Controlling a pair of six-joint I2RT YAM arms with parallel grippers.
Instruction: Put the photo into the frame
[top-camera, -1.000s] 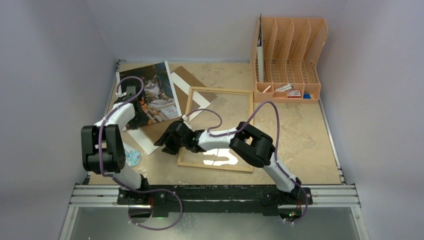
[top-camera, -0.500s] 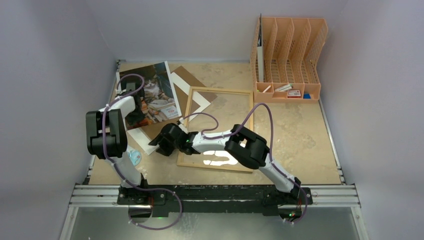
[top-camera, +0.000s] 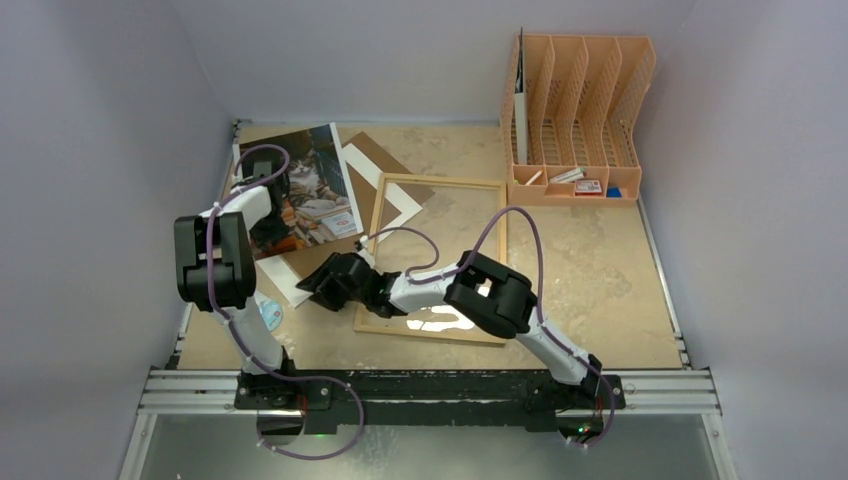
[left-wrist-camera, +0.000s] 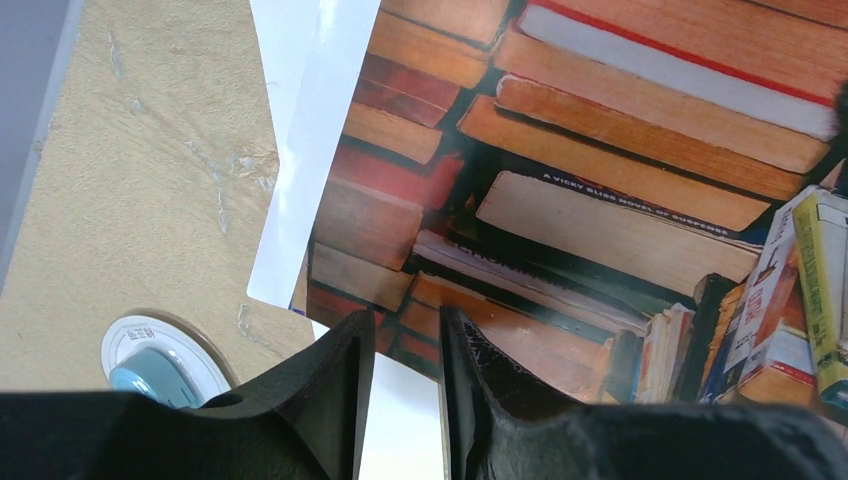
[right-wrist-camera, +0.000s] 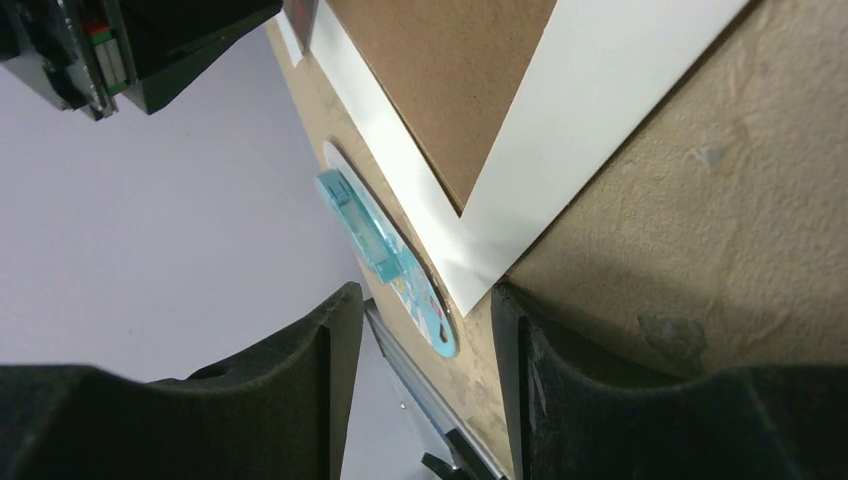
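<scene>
I log the tabby-cat colour print (top-camera: 305, 195) lying far left, outside the thin light-wood frame (top-camera: 445, 180); left gripper (left-wrist-camera: 405, 325) jaws barely apart over its edge; right gripper (right-wrist-camera: 420, 300) jaws spread; risk: snagging the white paper sheet (left-wrist-camera: 310, 150) underneath.

Printed along a pale book spine (left-wrist-camera: 620, 215) in the photo (left-wrist-camera: 640, 90), left wrist view: "A VICKY BLISS NOVEL OF SUSPENSE". Other spines, and the small labelled boxes (top-camera: 588, 186) by the organiser (top-camera: 580, 95), too small or blurred to read.
</scene>
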